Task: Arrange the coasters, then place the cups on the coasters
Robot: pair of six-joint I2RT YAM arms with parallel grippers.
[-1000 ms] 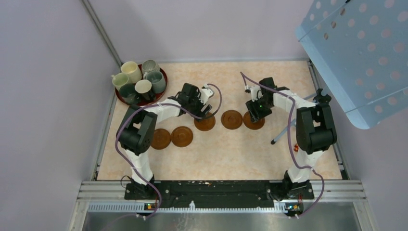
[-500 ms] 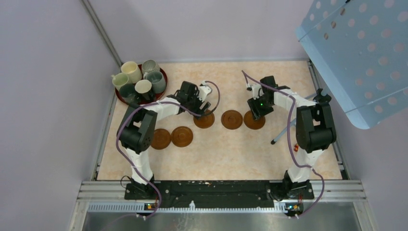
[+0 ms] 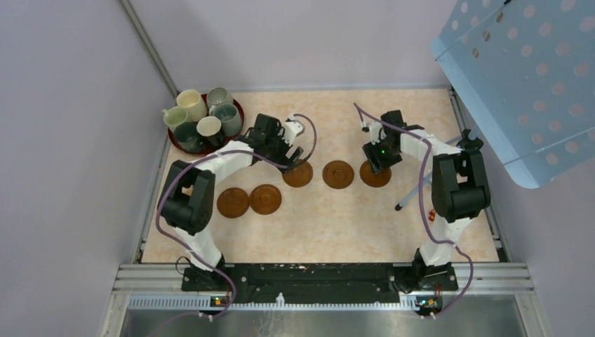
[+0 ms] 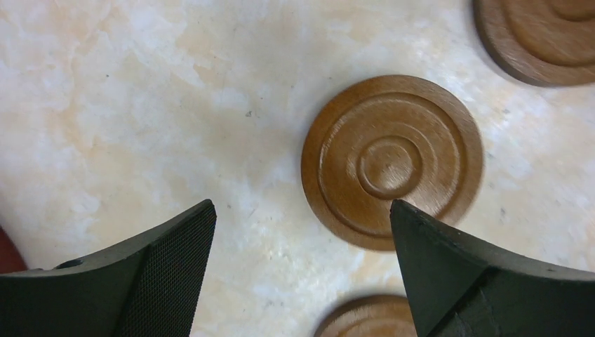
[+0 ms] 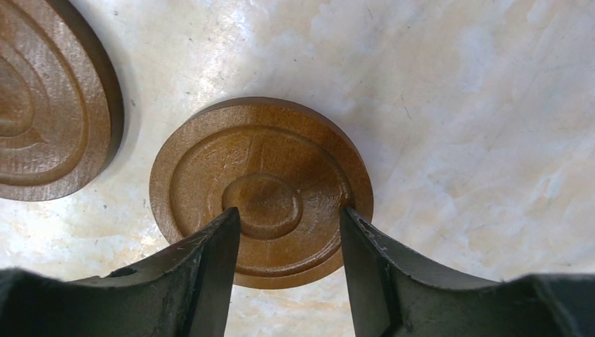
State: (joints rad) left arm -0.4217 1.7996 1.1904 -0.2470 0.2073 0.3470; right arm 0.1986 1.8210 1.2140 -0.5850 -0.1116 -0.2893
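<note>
Six cups [image 3: 191, 104] crowd the red tray [image 3: 239, 109] at ten o'clock; five coasters [image 3: 338, 174] show mid-table; the left gripper [image 4: 302, 210] gapes wide above one; the right gripper [image 5: 289, 214], half-parted, straddles the three o'clock coaster [image 5: 263, 189], gripping nothing.

The table [image 3: 330, 225] has a marbled top in cream and peach. 5 round brown coasters [image 3: 338, 174] lie flat on it. 3 form a row across the middle, set apart, each carved with rings. The other 2 lie nearer the front on the left, just beside each other. A dark red round tray [image 3: 198, 149] sits in the far left corner. Bare top shows between the coasters.
</note>
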